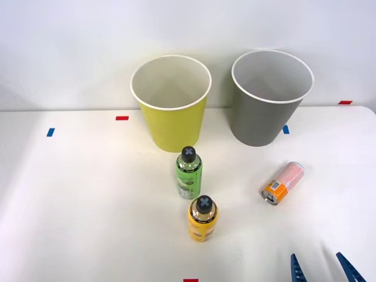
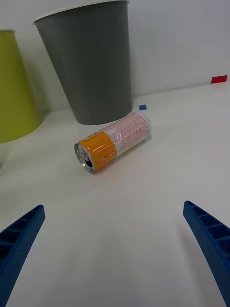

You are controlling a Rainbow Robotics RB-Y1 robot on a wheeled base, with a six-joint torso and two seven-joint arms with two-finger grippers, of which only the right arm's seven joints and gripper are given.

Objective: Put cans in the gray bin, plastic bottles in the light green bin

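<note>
A pink-speckled can (image 1: pixel 282 181) with an orange band lies on its side on the white table, right of centre; the wrist view shows the can (image 2: pixel 114 140) ahead of my fingers. Two black-capped plastic bottles stand upright in the middle: a green-labelled one (image 1: pixel 189 172) and, nearer me, a yellow-labelled one (image 1: pixel 202 218). The light green bin (image 1: pixel 171 111) and the gray bin (image 1: pixel 265 111) stand side by side at the back. My right gripper (image 1: pixel 325 268) is open and empty at the near right edge, short of the can, its blue fingers (image 2: pixel 19 235) spread wide.
Red (image 1: pixel 121 118) and blue (image 1: pixel 50 132) tape marks dot the table (image 1: pixel 76 200). A white wall rises just behind the bins. The table's right edge (image 1: pixel 371 117) runs well to the right of the gray bin.
</note>
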